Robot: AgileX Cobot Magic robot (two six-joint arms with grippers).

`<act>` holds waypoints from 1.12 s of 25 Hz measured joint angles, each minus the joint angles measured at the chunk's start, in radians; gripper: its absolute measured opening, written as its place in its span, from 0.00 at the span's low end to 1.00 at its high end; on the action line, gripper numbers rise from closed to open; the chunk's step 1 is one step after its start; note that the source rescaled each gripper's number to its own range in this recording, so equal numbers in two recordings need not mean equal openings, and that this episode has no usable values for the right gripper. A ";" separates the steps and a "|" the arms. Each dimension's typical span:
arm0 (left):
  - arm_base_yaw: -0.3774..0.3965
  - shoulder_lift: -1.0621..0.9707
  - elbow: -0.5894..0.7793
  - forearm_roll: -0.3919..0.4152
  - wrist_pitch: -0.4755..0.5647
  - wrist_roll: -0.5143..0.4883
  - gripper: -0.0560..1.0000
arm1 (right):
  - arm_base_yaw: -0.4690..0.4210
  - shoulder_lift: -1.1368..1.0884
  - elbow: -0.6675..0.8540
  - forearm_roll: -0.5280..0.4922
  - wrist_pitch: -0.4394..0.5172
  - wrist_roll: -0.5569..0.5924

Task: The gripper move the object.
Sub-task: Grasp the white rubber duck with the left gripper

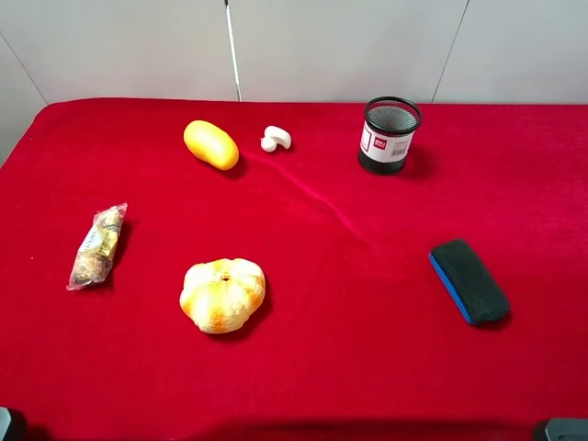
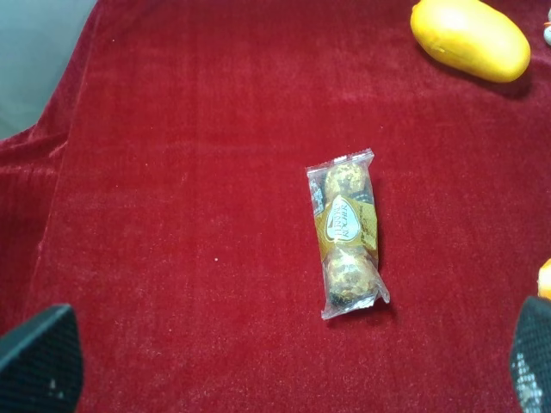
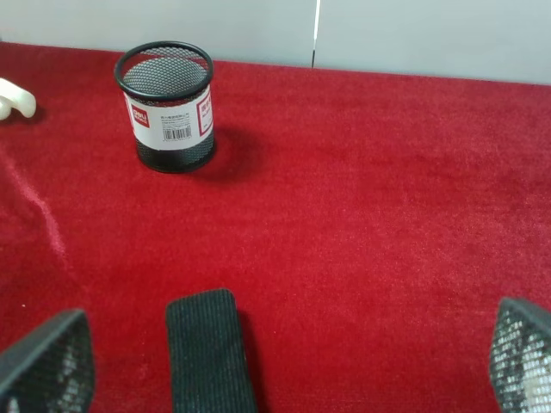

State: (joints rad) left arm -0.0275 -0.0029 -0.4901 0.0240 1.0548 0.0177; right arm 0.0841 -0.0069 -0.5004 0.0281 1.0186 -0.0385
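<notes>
The high camera takes in most of the red cloth. The small white mushroom piece lies on its side near the far edge, between the yellow fruit and the black mesh cup. It sits closer to the fruit, touches neither, and nothing is holding it. Nearer the front are a sweet packet on the left, an orange-and-white pumpkin towards the middle and a dark eraser with a blue edge on the right, all well apart. This view does not show either claw's fingers; only the wrist cameras do. The left claw is spread wide, with one fingertip in each lower corner of its picture and bare cloth between them. Beyond it lies the packet, close enough here to show three round wrapped sweets inside. The fruit shows further off. The right claw is also spread wide and holds nothing; its mesh-textured pads frame one end of the eraser, which lies on the cloth between them, nearer one pad. The right wrist view also shows the cup's barcode label, and the mushroom piece appears cut off at the frame edge, well away from the fingers.
</notes>
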 joint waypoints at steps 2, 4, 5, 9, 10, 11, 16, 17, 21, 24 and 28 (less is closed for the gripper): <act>0.000 0.000 0.000 0.000 0.000 0.000 1.00 | 0.000 0.000 0.000 0.000 0.000 0.000; 0.000 0.000 0.000 0.000 0.000 0.000 0.99 | 0.000 0.000 0.000 0.000 0.000 0.000; 0.000 0.000 0.000 0.000 0.000 0.000 0.99 | 0.000 0.000 0.000 0.000 0.000 0.000; 0.000 0.000 0.000 0.000 0.000 0.000 0.99 | 0.000 0.000 0.000 0.000 0.000 0.000; 0.000 0.000 0.000 0.000 0.000 0.000 0.99 | 0.000 0.000 0.000 0.000 0.000 0.000; 0.000 0.000 0.000 0.000 0.000 0.000 0.99 | 0.000 0.000 0.000 0.000 0.000 0.000; 0.000 0.000 -0.028 0.000 -0.005 0.000 0.99 | 0.000 0.000 0.000 0.000 0.000 0.000; 0.000 0.000 -0.035 0.000 -0.006 0.000 0.99 | 0.000 0.000 0.000 0.000 0.000 0.000; 0.000 0.000 -0.062 0.000 -0.008 0.000 0.97 | 0.000 0.000 0.000 0.000 0.000 0.000; 0.000 0.042 -0.086 0.000 -0.007 0.000 0.97 | 0.000 0.000 0.000 0.000 0.000 0.000; 0.001 0.170 -0.123 0.000 -0.008 0.000 0.97 | 0.000 0.000 0.000 0.000 0.000 0.000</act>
State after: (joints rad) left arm -0.0267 0.1666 -0.6135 0.0240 1.0469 0.0177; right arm 0.0841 -0.0069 -0.5004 0.0281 1.0186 -0.0385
